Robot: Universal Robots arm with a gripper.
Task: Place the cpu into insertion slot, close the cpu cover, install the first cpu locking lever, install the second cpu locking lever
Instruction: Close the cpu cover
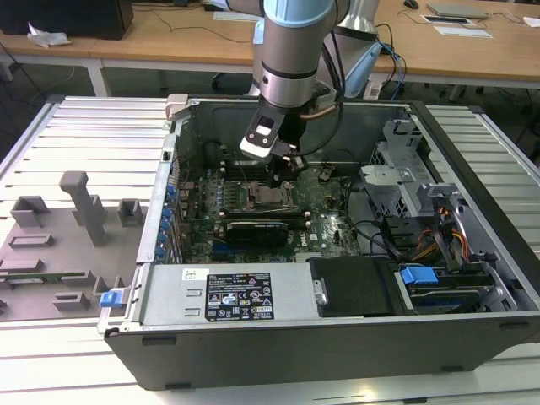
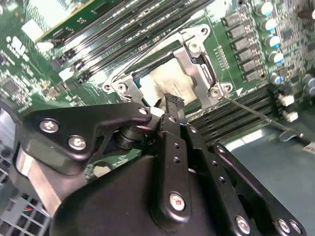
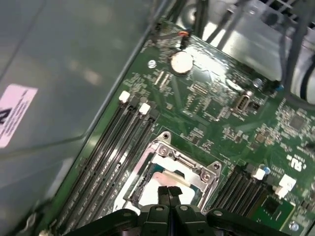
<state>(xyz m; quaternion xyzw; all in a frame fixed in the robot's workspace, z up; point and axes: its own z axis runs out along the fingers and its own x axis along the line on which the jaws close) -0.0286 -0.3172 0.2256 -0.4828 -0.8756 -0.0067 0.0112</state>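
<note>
The cpu (image 2: 170,78) (image 3: 150,191) lies flat in the socket (image 1: 272,198) on the green motherboard, its pale top showing through the window of the cpu cover (image 2: 199,69) (image 3: 189,164). The cover looks folded down around it. My gripper (image 1: 284,173) (image 2: 171,101) (image 3: 168,189) hangs right over the socket, fingers pressed together with nothing between them, tips just above the chip. A thin wire lever (image 2: 256,115) sticks out from one socket corner across the memory slots. A second wire lever (image 2: 142,54) runs along the socket's edge.
The open computer case (image 1: 472,143) walls in the motherboard. Memory slots (image 3: 113,147) flank the socket. A black card (image 1: 257,229), a drive cage (image 1: 396,181) and cables (image 1: 447,236) sit nearby. A grey fixture plate (image 1: 59,245) lies at the exterior view's left.
</note>
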